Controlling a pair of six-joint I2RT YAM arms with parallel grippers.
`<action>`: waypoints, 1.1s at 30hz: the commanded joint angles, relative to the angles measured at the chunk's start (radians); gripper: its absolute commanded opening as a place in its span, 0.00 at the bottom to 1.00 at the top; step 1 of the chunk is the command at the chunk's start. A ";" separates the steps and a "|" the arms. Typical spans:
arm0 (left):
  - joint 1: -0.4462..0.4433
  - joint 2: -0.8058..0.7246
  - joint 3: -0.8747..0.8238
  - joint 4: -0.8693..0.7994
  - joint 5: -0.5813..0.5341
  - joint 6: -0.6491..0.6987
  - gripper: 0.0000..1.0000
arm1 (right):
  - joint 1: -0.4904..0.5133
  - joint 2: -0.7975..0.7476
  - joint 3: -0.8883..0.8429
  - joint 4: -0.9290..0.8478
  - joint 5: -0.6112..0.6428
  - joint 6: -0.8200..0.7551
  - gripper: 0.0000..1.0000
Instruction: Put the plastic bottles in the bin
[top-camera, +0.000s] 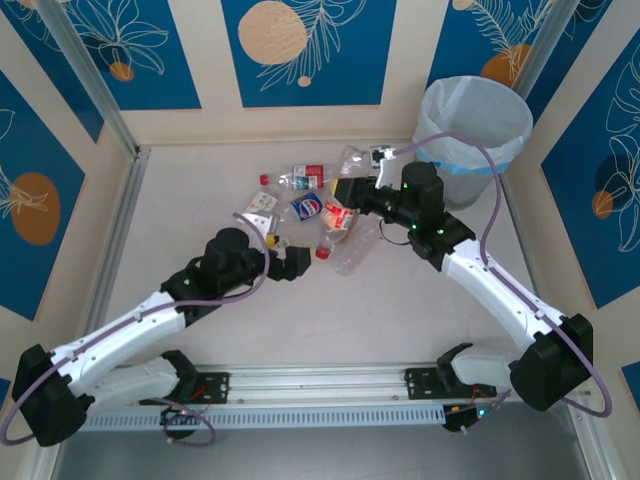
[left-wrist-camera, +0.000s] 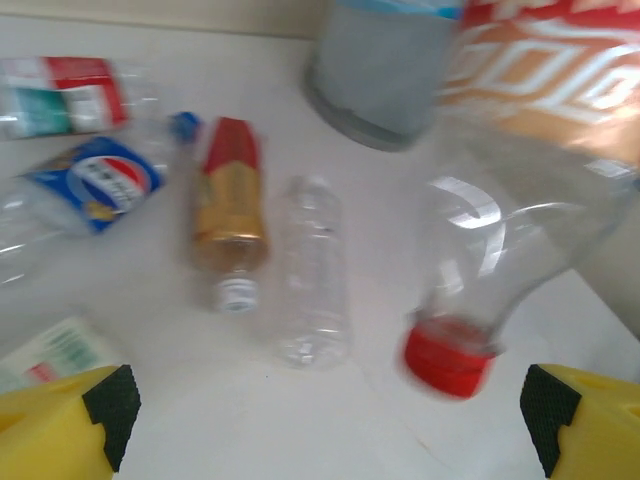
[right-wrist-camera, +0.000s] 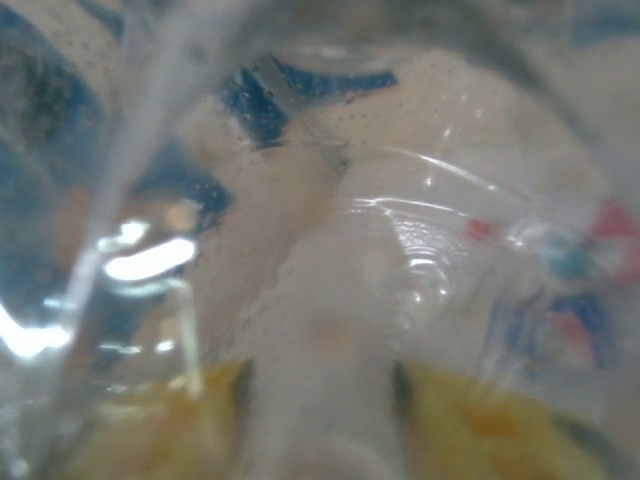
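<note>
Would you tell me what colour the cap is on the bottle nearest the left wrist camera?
Red cap on the clear bottle, clearest in the left wrist view.

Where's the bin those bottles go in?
In the top view the bin stands at the far right corner of the table, to the right of the scattered bottles.

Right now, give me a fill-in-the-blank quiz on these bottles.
The round grey lined waste bin stands at the table's far ___ corner.
The amber-tinted plastic bottle has a ___ cap.
The orange-labelled clear plastic bottle nearest the open left gripper has a ___ cap.
Missing words: right, white, red.
</note>
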 joint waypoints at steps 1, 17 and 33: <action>-0.001 -0.064 -0.080 0.043 -0.229 -0.079 0.99 | -0.038 -0.030 0.065 -0.086 0.049 -0.061 0.39; 0.000 0.089 -0.039 0.094 0.039 -0.029 0.99 | -0.287 0.097 0.413 -0.175 0.198 -0.370 0.39; -0.002 0.094 -0.077 0.168 0.055 -0.028 0.99 | -0.502 0.398 0.649 0.247 0.477 -0.601 0.39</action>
